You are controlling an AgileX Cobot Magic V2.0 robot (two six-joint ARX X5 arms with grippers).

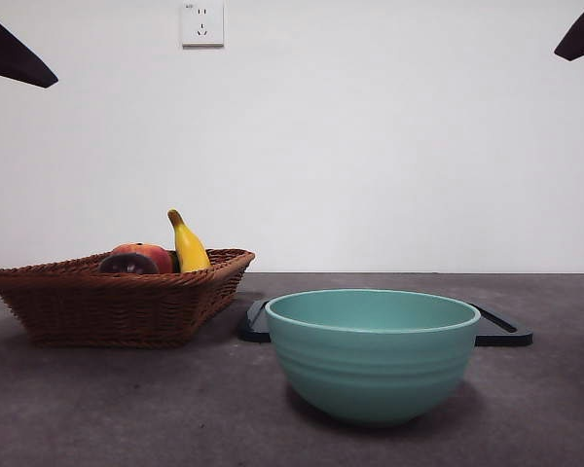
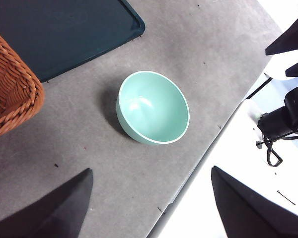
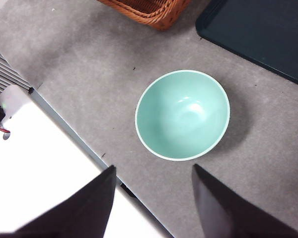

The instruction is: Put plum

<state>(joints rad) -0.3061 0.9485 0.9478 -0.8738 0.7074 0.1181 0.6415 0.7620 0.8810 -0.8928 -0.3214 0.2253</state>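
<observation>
The plum (image 1: 127,264) lies in the wicker basket (image 1: 117,304) at the left of the front view, dark maroon with its greyish end facing the camera and only its top above the rim. Neither wrist view shows it. My left gripper (image 2: 150,171) hangs high over the table, open, with nothing between its jaws. My right gripper (image 3: 153,167) is also high and open, holding nothing. Both look down on the teal bowl (image 1: 372,355) from opposite sides. In the front view the arms show only as black tips at the top corners.
A red-orange fruit (image 1: 154,256) and a yellow banana (image 1: 188,245) share the basket with the plum. A dark flat tray (image 1: 501,332) lies behind the bowl. The table's front edge runs close to the bowl (image 2: 154,106) (image 3: 183,114).
</observation>
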